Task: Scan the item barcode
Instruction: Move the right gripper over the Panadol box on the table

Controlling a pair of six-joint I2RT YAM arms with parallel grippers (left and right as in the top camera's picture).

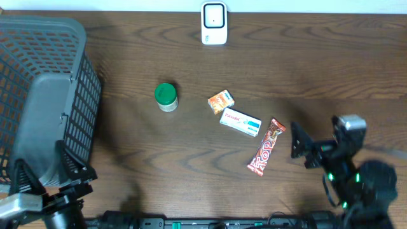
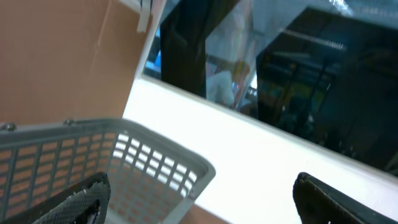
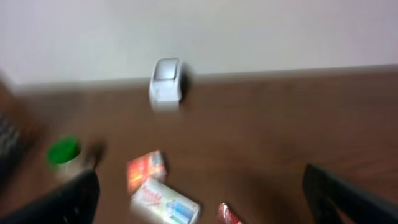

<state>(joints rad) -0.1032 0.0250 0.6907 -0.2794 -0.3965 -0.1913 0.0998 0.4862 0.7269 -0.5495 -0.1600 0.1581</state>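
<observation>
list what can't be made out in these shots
- Barcodes on the white box, orange box and candy bar: too small overhead, blurred in the right wrist view.
- Candy bar: cut off by the bottom edge in the right wrist view.
- Left wrist view: shows the basket rim, none of the items.

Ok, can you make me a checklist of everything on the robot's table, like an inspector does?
Surface: brown wooden table, no spills seen.
Job's things: white scanner at the far edge; green-lidded jar, orange box, white box and red candy bar lying mid-table.
Clutter: grey basket at the left end.
Grippers: left gripper open, empty, by the basket; right gripper open, empty, facing the items.
Cables: nothing seen on the table.
Surroundings: pale wall behind the table.
</observation>
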